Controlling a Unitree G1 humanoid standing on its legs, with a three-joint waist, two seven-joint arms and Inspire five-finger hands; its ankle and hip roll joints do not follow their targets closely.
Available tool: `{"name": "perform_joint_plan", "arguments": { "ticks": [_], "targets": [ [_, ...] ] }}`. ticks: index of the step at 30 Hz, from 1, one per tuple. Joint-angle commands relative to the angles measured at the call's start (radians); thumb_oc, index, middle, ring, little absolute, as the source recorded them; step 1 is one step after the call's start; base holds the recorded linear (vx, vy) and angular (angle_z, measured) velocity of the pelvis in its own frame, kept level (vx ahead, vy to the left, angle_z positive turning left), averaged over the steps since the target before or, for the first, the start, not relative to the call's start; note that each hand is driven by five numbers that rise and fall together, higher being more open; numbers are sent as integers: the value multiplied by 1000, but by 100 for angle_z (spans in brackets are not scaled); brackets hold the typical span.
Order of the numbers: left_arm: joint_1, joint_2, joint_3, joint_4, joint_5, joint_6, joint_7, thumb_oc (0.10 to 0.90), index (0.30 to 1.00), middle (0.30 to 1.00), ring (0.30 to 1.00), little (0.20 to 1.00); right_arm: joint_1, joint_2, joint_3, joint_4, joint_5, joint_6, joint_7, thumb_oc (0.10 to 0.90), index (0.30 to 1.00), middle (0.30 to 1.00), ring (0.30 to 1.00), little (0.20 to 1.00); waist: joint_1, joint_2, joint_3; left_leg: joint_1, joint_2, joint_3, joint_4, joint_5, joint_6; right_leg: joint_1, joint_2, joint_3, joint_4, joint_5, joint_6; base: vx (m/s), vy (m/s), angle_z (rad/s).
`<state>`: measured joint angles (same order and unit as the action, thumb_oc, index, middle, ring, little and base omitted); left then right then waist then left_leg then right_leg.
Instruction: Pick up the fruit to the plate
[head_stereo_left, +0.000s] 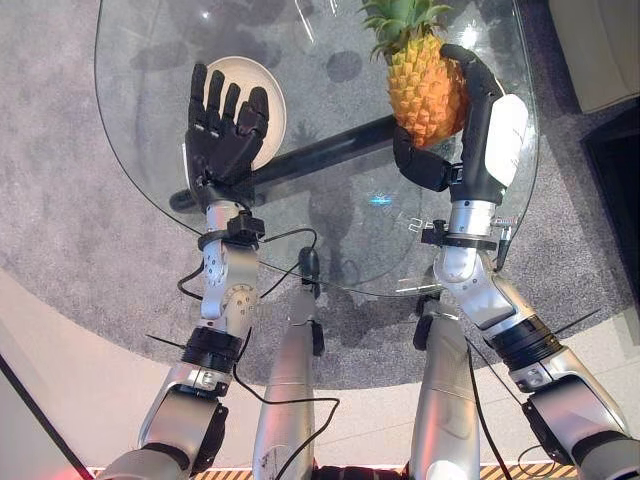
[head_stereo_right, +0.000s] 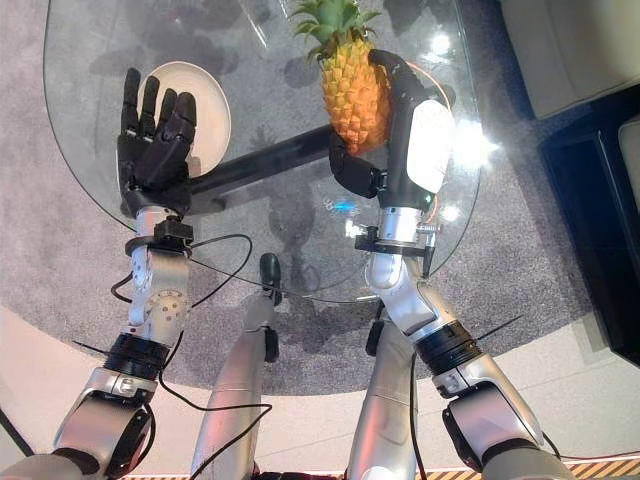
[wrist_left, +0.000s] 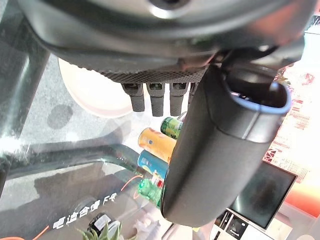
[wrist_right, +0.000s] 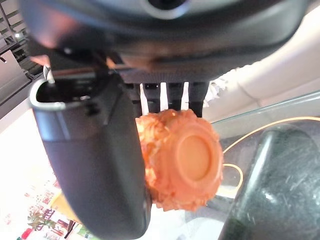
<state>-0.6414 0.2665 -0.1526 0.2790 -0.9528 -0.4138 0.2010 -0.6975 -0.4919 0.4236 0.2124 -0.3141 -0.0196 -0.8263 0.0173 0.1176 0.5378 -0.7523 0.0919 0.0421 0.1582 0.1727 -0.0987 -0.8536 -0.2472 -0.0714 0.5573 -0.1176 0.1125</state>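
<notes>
right hand (head_stereo_left: 470, 140): fingers and thumb curled round pineapple (head_stereo_left: 425, 85), lifted above glass table (head_stereo_left: 330, 230), 1 o'clock
left hand (head_stereo_left: 225, 125): fingers straight, spread, holds nothing, over plate (head_stereo_left: 270, 95), 10 o'clock
plate: white, on table

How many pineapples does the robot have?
1. The pineapple is held in the right hand, above the far right part of the glass table. The plate, by the open left hand, holds no fruit.
</notes>
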Motion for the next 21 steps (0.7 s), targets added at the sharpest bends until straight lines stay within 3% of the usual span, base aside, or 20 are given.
{"name": "perform_joint_plan", "arguments": {
  "ticks": [1,21],
  "targets": [
    [-96,53,-17,-106,13,-35,-45,800,900,900,900,900,-150,13,-6,-188,-85,-115,-20,100,300,300,300,200,-8,-5,-18,20,-49,35,79,-117,30,70,21,-56,-207,125,10,0,0,0],
    [-199,37,-56,-102,-27,59,25,800,900,900,900,900,-233,6,85,-237,-47,-81,101,100,300,300,300,200,-15,-11,-18,33,-50,47,54,-105,24,91,21,-65,-239,131,11,0,0,0]
  ]
}}
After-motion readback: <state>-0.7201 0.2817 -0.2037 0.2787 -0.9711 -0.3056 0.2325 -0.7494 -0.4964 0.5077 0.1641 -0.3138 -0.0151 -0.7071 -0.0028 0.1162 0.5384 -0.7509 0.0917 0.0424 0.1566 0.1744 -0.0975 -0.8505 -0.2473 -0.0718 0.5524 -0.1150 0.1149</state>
